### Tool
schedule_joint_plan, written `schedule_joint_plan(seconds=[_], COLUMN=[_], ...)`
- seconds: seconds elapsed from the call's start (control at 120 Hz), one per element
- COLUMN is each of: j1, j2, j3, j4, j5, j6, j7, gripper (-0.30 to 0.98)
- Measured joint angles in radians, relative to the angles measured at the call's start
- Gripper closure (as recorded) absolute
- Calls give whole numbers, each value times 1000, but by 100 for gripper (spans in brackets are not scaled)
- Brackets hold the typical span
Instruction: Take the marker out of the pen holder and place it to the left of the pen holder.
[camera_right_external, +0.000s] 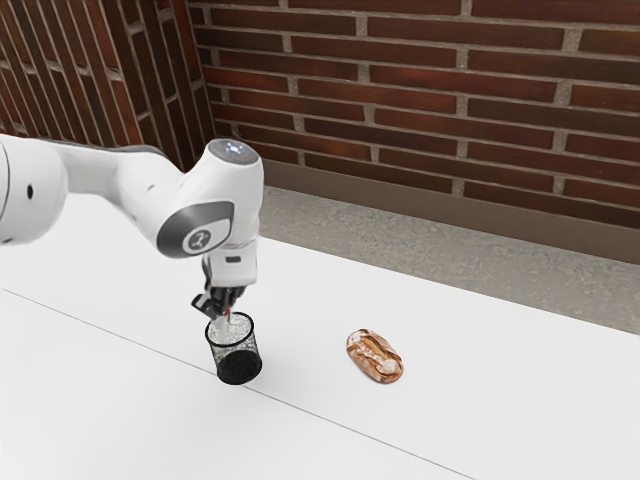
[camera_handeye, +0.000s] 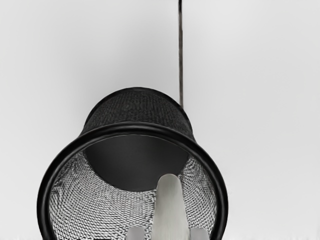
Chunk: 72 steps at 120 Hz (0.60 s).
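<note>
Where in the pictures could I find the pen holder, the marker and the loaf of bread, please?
Pen holder (camera_handeye: 135, 128): wrist view, on its black rim.
Marker (camera_handeye: 170, 207): wrist view, on its pale body, near the rounded end.
Loaf of bread (camera_right_external: 376, 356): exterior view, on the middle of its top.

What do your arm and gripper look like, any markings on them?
My arm is white and smoothly rounded, with grey sections near the joints. A round pale-and-dark emblem sits on a grey patch, and a grey cap carries small pale marks. Below, a white mount with a small dark slot leads to the black gripper.
</note>
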<state>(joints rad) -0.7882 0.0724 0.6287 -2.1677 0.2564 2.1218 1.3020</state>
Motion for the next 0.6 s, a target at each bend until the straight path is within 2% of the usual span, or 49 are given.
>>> schedule_joint_plan(seconds=[0.208,0.417,0.6], j1=[-11,-55,-99], j2=[-40,-57,-60], j3=[-10,-13,-2], j4=[29,133,169], j5=[-18,-45,-33], j6=[-91,-226,-290], j7=[1,2,3], gripper=[76,75,75])
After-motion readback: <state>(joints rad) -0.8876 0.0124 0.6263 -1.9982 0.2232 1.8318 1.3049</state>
